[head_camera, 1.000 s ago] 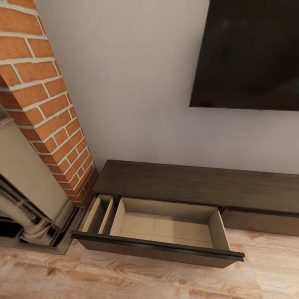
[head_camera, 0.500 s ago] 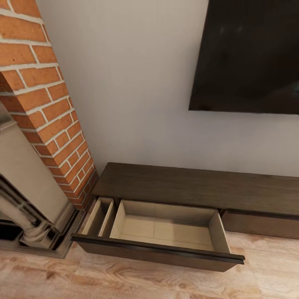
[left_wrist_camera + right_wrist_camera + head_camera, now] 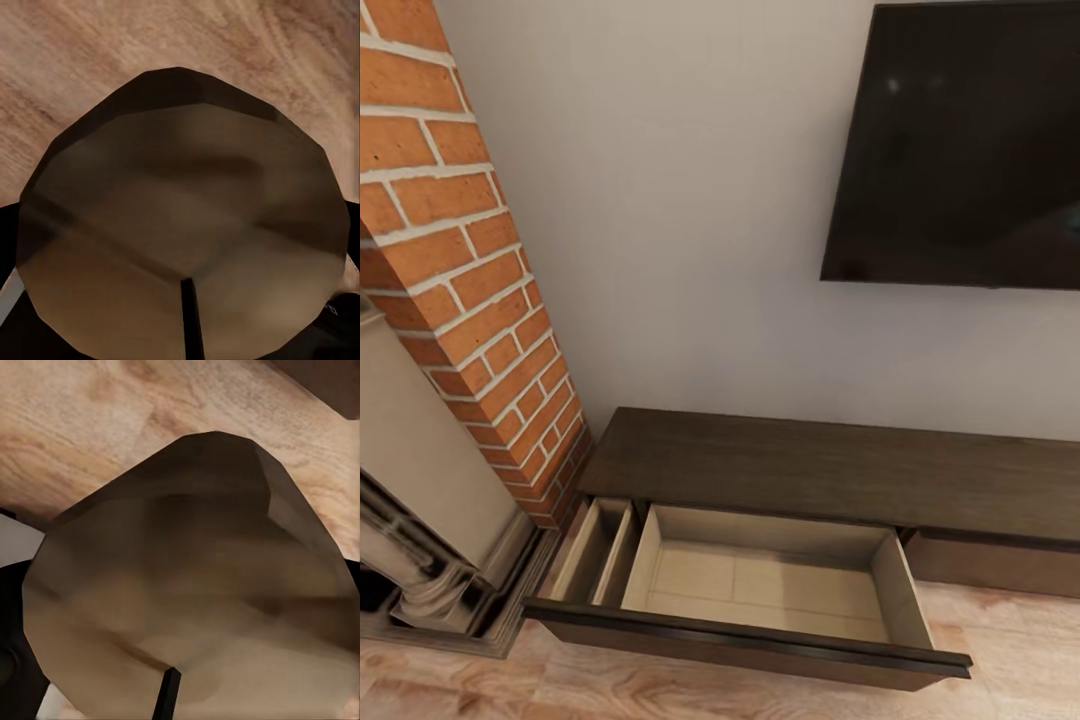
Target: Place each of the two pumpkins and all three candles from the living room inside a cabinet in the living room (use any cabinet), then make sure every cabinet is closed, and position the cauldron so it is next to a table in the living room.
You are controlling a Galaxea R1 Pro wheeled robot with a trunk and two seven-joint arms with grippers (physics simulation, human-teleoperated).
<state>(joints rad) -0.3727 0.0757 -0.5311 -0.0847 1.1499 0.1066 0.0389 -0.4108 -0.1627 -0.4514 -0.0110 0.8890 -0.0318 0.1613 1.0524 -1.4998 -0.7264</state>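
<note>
1. Head view is looking down at the cabinet (image 3: pixel 830 465), the long low dark brown one sitting against the pale wall (image 3: pixel 680 200), running off to the right.
2. Its left drawer (image 3: pixel 760 575) is hanging wide open toward the near side, over the plank floor (image 3: pixel 1000 640). The beige inside is split in two: a narrow slot (image 3: pixel 595 565) on the left and a big compartment on the right. Both are looking bare.
3. The next drawer front (image 3: pixel 1000 562) to the right is sitting flush, so that one's closed.
4. A brick chimney (image 3: pixel 450 250) is standing just left of the cabinet, with the fireplace (image 3: pixel 420 540) further left and nearer. A big black screen (image 3: pixel 960 150) is hanging on the wall above the cabinet's right part.
5. Left wrist view: a rounded, faceted brownish thing (image 3: pixel 187 217) is sitting right up against the lens, floor (image 3: pixel 75 60) behind it. Could be a pumpkin, but it's too dim and close for me to call. A thin dark bar (image 3: pixel 191 319) is crossing in front of it.
6. Right wrist view: same deal, a brownish faceted lump (image 3: pixel 195 577) over the floor (image 3: pixel 90 427), with a dark corner of furniture (image 3: pixel 330 382) at the edge.
7. Grippers: honestly can't tell how far either one is opened, or whether it's actually gripping the lump.
</note>
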